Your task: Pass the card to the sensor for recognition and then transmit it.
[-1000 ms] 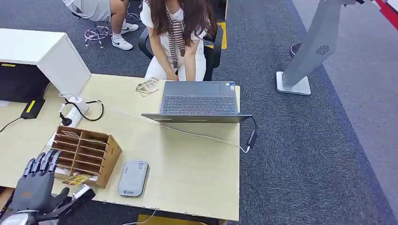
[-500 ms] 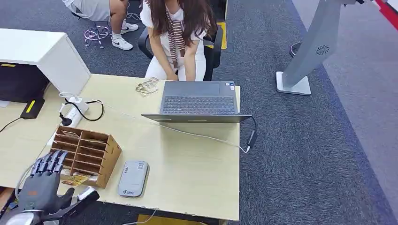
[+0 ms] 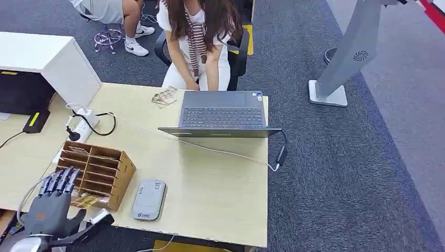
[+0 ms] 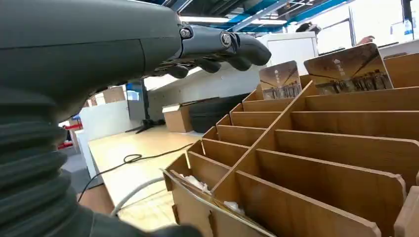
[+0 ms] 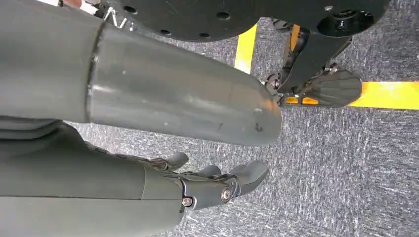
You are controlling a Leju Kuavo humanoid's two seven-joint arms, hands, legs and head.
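left hand (image 3: 52, 202) hovers at the near-left corner of the table (image 3: 220, 189), fingers spread and extended toward the wooden card organizer (image 3: 97, 172), thumb out to the side; it holds nothing. in the left wrist view the fingers (image 4: 232, 47) reach over the top of the organizer's slots without touching them, as far as can be told.

the cards: two stand upright in the organizer's far slots (image 4: 348, 69), and one stands in the nearest slot, at the organizer's near side, right beside the fingertips. the grey card sensor (image 3: 149, 199) lies flat to the right of the organizer, near it.

right hand (image 5: 217, 185) hangs by the robot's side over the carpet, fingers extended, nothing in them.

step, as judged: approach to pick a card; no grasp yet, so sensing and handover both remain. next move calls for lowering onto one card, pinching it cleanly, then carrying it right to the sensor.

hard to make out: which card is targeted. the near card's print is too small to read. a person (image 3: 197, 37) sits at the far side behind the laptop (image 3: 220, 113), likely the receiver.
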